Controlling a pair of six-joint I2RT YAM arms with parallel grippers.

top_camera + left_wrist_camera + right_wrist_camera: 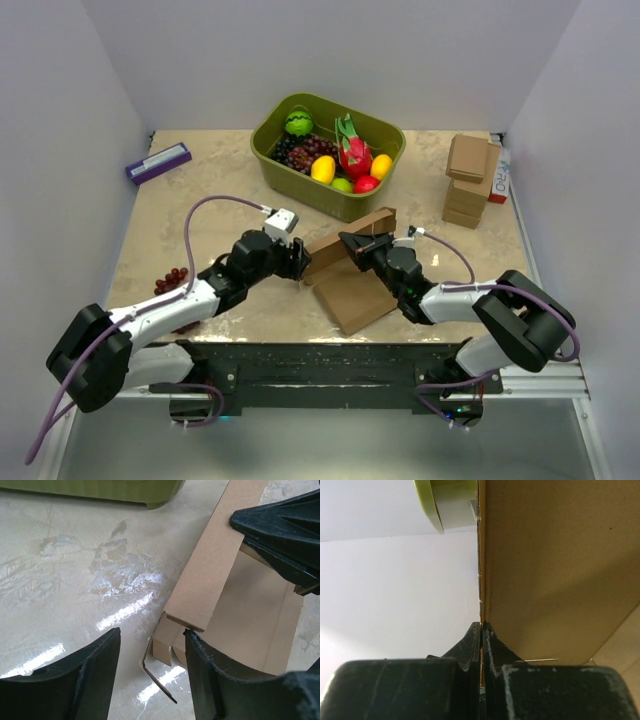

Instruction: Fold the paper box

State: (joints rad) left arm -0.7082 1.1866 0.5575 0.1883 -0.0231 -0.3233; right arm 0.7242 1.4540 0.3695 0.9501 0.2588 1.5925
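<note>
The paper box lies half-formed at the table's middle, its brown base flat and one long wall raised. My right gripper is shut on that wall's top edge; in the right wrist view the gripper pinches the thin cardboard between closed jaws. My left gripper stands open at the box's left end. In the left wrist view, the left gripper straddles a small bent end flap without clamping it. Its right finger touches the wall's corner. The right gripper shows at the upper right.
A green basket of toy fruit stands just behind the box. A stack of smaller cardboard boxes sits at the back right, and a purple box at the back left. Loose grapes lie beside the left arm. White walls enclose the table.
</note>
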